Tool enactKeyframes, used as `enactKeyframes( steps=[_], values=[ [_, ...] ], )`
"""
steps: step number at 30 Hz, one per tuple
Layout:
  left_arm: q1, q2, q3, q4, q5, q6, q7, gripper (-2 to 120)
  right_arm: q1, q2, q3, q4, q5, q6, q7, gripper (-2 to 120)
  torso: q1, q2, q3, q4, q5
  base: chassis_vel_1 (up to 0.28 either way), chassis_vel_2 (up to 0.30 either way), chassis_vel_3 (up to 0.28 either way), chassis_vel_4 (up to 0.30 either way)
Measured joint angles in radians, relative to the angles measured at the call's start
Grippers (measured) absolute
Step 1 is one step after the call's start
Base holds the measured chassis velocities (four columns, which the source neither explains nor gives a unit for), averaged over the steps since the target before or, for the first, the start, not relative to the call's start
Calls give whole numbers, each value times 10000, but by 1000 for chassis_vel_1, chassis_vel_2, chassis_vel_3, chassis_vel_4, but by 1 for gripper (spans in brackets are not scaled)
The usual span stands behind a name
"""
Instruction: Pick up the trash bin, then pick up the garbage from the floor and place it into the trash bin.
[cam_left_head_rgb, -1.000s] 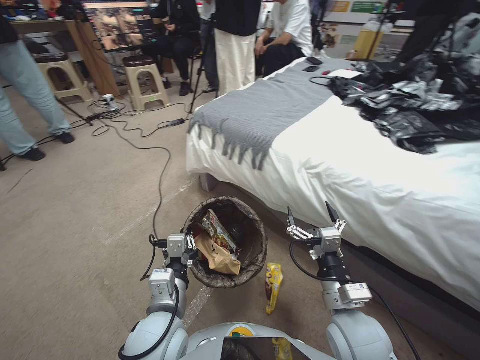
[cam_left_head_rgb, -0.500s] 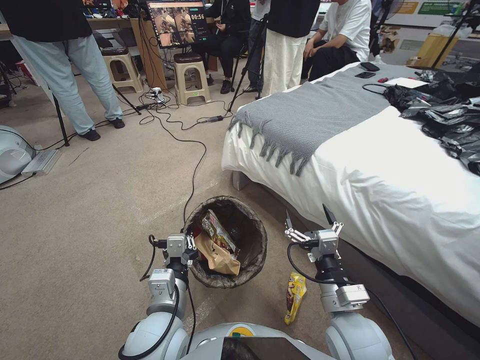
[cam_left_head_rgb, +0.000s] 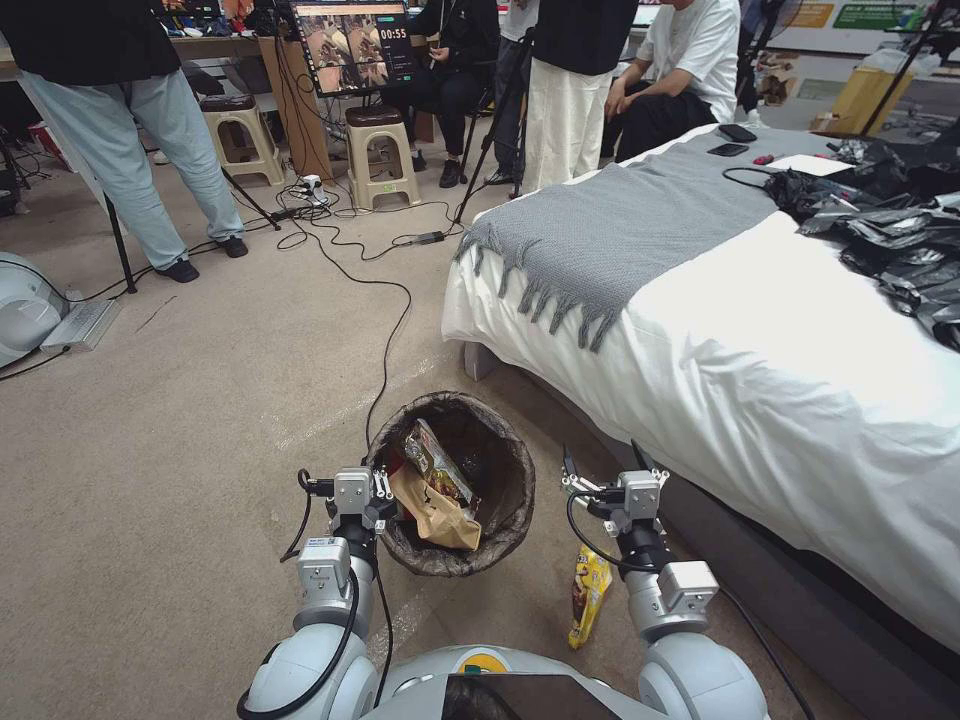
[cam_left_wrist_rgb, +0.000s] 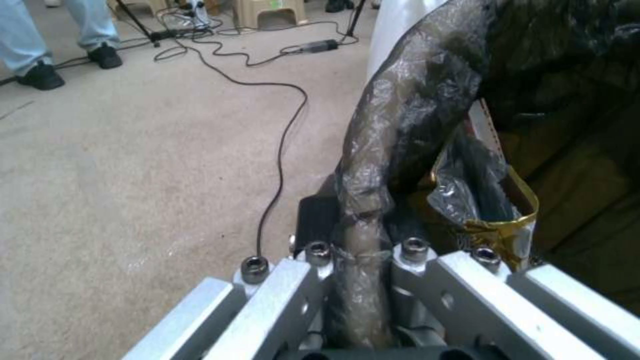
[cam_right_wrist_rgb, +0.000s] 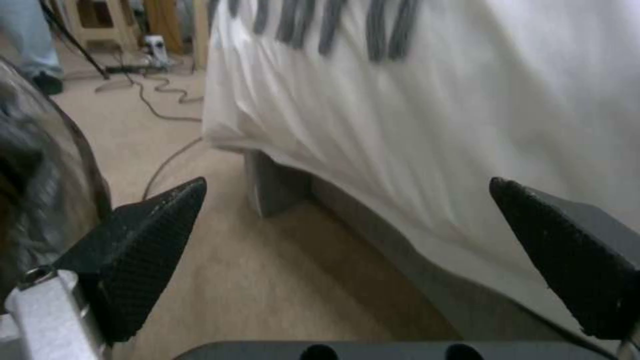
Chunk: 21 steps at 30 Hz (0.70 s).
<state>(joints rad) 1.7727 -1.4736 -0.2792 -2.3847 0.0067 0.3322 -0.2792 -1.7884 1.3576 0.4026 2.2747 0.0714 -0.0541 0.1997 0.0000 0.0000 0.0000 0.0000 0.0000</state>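
Left gripper (cam_left_head_rgb: 385, 497) is clamped on the near-left rim of the trash bin (cam_left_head_rgb: 505, 475). In the left wrist view, the crinkly dark brown liner bag (cam_left_wrist_rgb: 400, 115) is pinched between the metal fingers (cam_left_wrist_rgb: 313, 252). The bin is round and tapered and sits just off the bed's (cam_left_head_rgb: 760, 350) near corner. Inside I count at least three pieces: one crumpled brown paper bag (cam_left_head_rgb: 432, 512), one glossy printed packet (cam_left_head_rgb: 436, 462) and one red piece partly hidden at the left.

One piece of garbage lies on the floor: a flat yellow snack wrapper (cam_left_head_rgb: 589, 592), on the carpet (cam_left_head_rgb: 180, 420) between the bin and the right arm, just below the right gripper (cam_left_head_rgb: 600, 468).

The right gripper's claw is spread wide and holds nothing. Its two black textured pads (cam_right_wrist_rgb: 143, 235) are pointed wedges. It hangs between the bin wall and the draped white sheet, with a narrow carpet strip there. Open carpet lies to the left, crossed by one black cable (cam_left_head_rgb: 385, 340).
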Motion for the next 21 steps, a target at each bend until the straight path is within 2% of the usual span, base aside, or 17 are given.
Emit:
enactKeyframes(
  steps=[5,7,10,21],
  values=[
    [0,0,0,0,0,0,0,2,71,26,51,-12,-85,214,-56,100,0,0,0,0,0,0,0,0,0],
    [0,0,0,0,0,0,0,2,131,77,210,-132,-473,1251,-418,100,0,0,0,0,0,0,0,0,0],
    [0,0,0,0,0,0,0,2,135,78,327,-134,-634,1601,-570,100,0,0,0,1,-1,0,0,0,0],
    [-2,0,-1,0,0,0,0,2,125,110,450,27,-918,1676,-764,100,0,0,1,1,-1,0,0,0,0]
  ],
)
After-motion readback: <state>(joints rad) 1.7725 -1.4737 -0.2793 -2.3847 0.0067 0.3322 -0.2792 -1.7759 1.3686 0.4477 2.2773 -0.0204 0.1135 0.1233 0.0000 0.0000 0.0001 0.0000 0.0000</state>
